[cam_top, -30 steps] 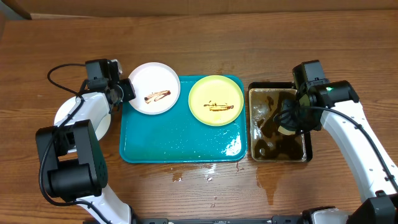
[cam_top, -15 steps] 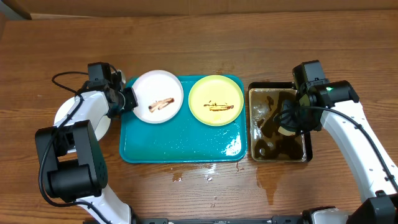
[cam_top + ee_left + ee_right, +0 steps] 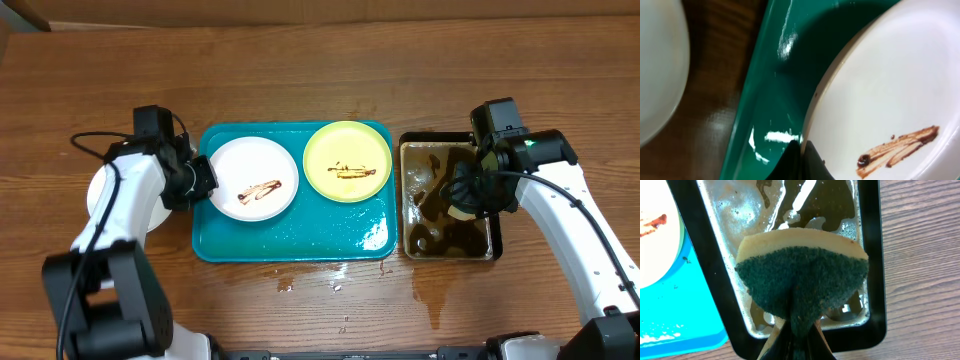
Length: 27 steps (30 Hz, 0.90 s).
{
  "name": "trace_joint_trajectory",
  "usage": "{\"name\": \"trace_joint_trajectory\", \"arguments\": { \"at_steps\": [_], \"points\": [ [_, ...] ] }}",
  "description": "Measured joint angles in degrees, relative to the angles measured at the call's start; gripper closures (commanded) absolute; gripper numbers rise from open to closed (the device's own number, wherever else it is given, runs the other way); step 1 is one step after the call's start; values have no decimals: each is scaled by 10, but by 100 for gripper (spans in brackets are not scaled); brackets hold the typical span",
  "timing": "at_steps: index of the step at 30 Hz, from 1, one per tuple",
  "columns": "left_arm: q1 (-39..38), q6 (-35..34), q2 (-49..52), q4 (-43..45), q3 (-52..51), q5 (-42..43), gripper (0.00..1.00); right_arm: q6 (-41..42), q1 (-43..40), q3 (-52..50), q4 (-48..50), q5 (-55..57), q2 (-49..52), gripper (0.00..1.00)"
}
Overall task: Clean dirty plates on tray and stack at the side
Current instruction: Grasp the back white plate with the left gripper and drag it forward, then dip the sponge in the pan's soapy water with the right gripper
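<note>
A white plate (image 3: 252, 178) with a brown sauce streak lies at the left of the teal tray (image 3: 290, 235). My left gripper (image 3: 203, 177) is shut on its left rim, which the left wrist view shows as the plate (image 3: 885, 95) pinched between the fingers (image 3: 801, 152) over the tray's wall (image 3: 752, 115). A yellow-green plate (image 3: 347, 161) with a streak sits at the tray's back right. Another white plate (image 3: 98, 195) lies on the table left of the tray, mostly under my left arm. My right gripper (image 3: 799, 330) is shut on a green and yellow sponge (image 3: 802, 277) above the pan.
A black-rimmed pan of brown water (image 3: 448, 243) stands right of the tray, and it also shows in the right wrist view (image 3: 872, 280). Spilled drops and a wet patch (image 3: 432, 290) lie on the wooden table in front of the tray and pan.
My left gripper has pulled the streaked white plate from the tray's back left corner down, further onto the tray. The right arm has not moved.
</note>
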Motion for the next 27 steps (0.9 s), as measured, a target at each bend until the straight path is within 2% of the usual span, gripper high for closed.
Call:
{"name": "trace_joint_trajectory", "arguments": {
  "at_steps": [3,7,16,27],
  "points": [
    [0,0,-23,-61,0,-2,96,0,0,0,0,0,0,96],
    [-6,-2,-24,-81,-13,-20,96,0,0,0,0,0,0,96],
    [-36,-13,-24,-41,-87,-36,96,0,0,0,-2,0,0,96],
    [-75,-21,-24,-19,-95,-37,96,0,0,0,31,-6,0,96]
  ]
}}
